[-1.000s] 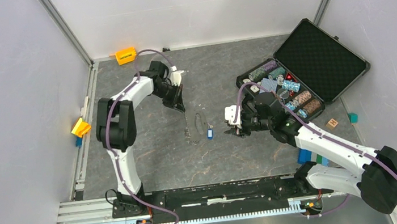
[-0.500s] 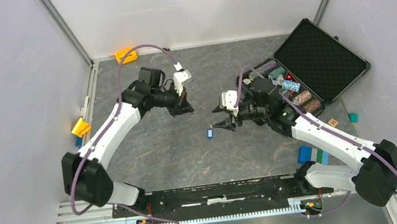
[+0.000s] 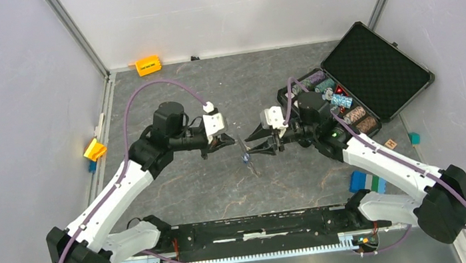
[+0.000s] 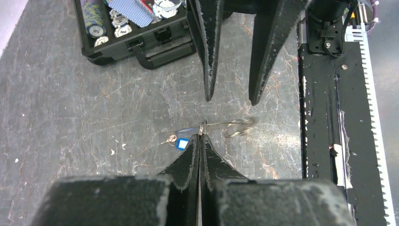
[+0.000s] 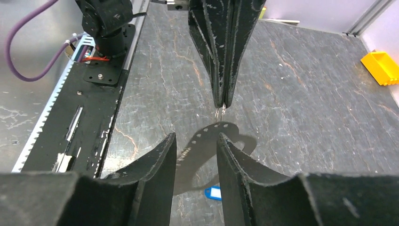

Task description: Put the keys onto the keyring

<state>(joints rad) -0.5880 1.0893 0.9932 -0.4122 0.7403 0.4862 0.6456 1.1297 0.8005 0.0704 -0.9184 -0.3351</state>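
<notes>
The left fingers (image 4: 190,155) were pressed together on the keyring (image 4: 237,127); the right fingers (image 5: 155,165) stood partly apart opposite, gripping nothing

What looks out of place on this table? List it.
Nothing is spilled or broken. The open chip case sits askew at the right. An orange block and a yellow block lie stray at the far and left edges. The left gripper pinches the keyring.

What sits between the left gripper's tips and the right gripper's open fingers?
A thin keyring pinched by the left gripper, blue tag beside it; left wrist view.
</notes>
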